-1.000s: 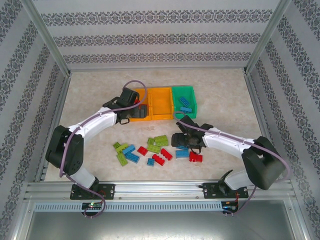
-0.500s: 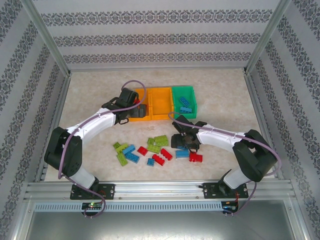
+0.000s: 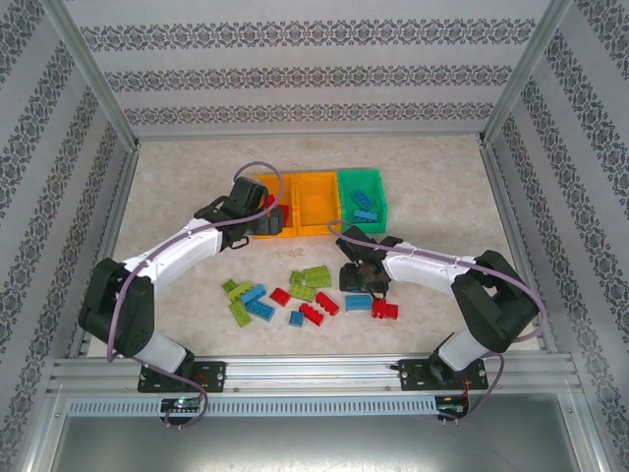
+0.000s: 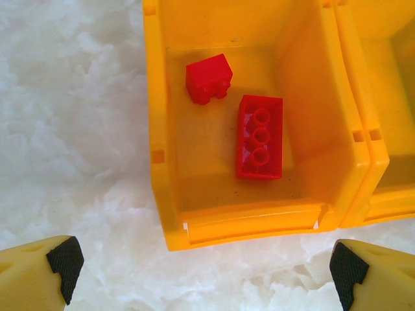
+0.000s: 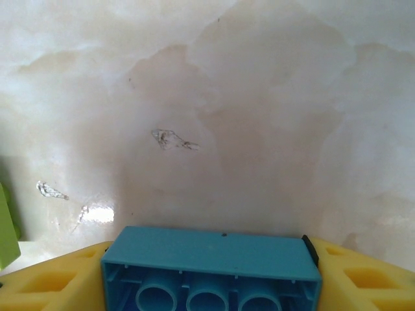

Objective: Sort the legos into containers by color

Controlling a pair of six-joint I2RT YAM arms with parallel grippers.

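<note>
The left pincer (image 4: 207, 275) is held spread wide above the near end of the left orange bin (image 4: 162, 168), in which two red bricks (image 4: 260, 136) are contained. The right pincer (image 5: 207, 285) is pressed against both ends of a blue brick (image 5: 211, 256), with the hollow underside turned toward the wrist camera. Two more blue pieces (image 3: 365, 206) are held in the green bin (image 3: 364, 228) at the right end of the row. Loose bricks (image 3: 315, 276) in red, green and blue are scattered toward the near edge of the tabletop (image 3: 442, 187).
</note>
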